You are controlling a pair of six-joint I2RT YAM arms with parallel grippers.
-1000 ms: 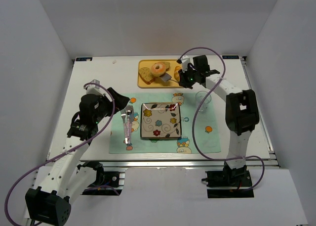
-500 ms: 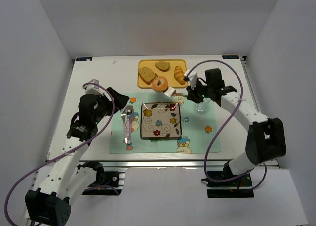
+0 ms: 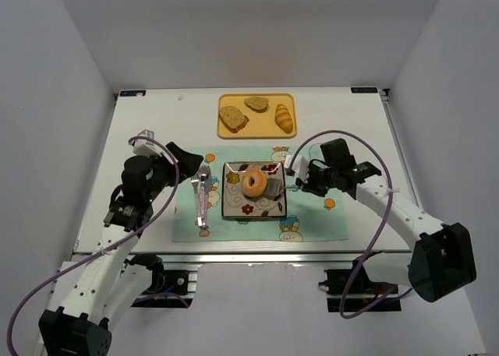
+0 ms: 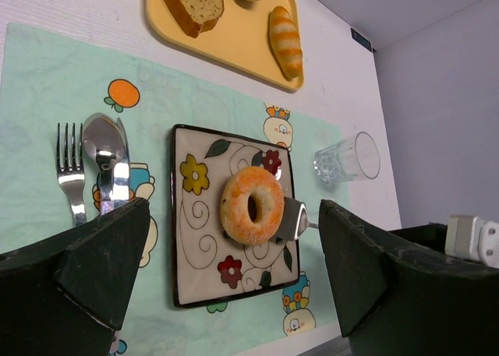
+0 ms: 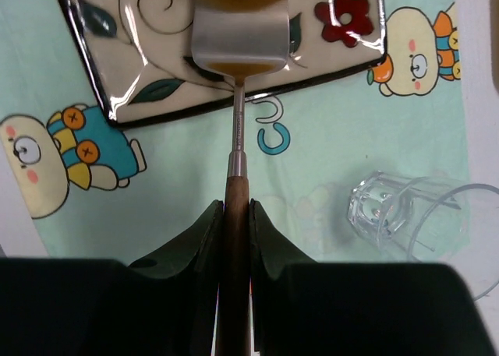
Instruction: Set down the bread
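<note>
The bread (image 3: 254,182), a golden ring with a centre hole, lies on the metal blade of a spatula (image 3: 274,186) over the square flowered plate (image 3: 234,212). My right gripper (image 3: 306,181) is shut on the spatula's wooden handle (image 5: 236,216), just right of the plate. In the right wrist view the blade (image 5: 240,37) reaches over the plate's rim (image 5: 86,68), and the bread is almost wholly cut off at the top. My left gripper (image 3: 178,163) hangs open to the left of the plate. Its view shows the bread (image 4: 252,205) and the blade (image 4: 294,218) on the plate (image 4: 176,216).
A yellow tray (image 3: 226,130) at the back holds two toast slices and a croissant (image 3: 284,118). A clear glass (image 4: 348,158) stands upright right of the plate, near the right arm. A fork, spoon and knife (image 3: 203,196) lie on the green placemat (image 3: 312,216).
My right arm has carried the bread on the spatula from the yellow tray toward me and down to the plate. The left arm has barely moved.
</note>
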